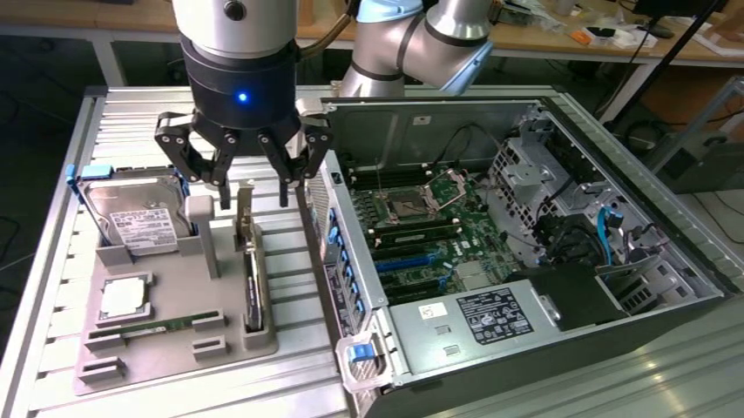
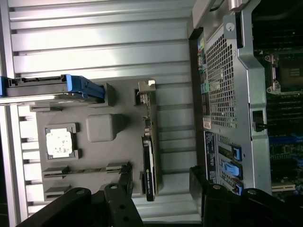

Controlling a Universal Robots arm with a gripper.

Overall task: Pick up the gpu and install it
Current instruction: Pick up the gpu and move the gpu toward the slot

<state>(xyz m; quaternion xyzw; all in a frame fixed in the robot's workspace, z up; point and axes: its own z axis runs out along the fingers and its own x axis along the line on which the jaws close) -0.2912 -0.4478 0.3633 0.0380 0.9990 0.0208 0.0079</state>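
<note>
The gpu [image 1: 251,266] stands on its long edge in a slot of the grey holder tray [image 1: 174,357], its silver bracket end pointing up toward the gripper. In the wrist view the gpu [image 2: 148,161] shows as a thin dark strip seen from above. My gripper [image 1: 256,198] hangs open well above the card, fingers spread to either side of it, holding nothing. In the wrist view the black fingers [image 2: 124,182] flank the card's near end, and the gripper [image 2: 161,189] is centred a little toward the case side.
The tray also holds a silver hard drive [image 1: 139,219] with blue rails, a CPU [image 1: 125,298] and a narrow memory stick [image 1: 145,328]. The open computer case [image 1: 651,218] lies at the exterior view's right, motherboard [image 1: 430,226] exposed. The case wall [image 2: 222,85] stands close beside the card.
</note>
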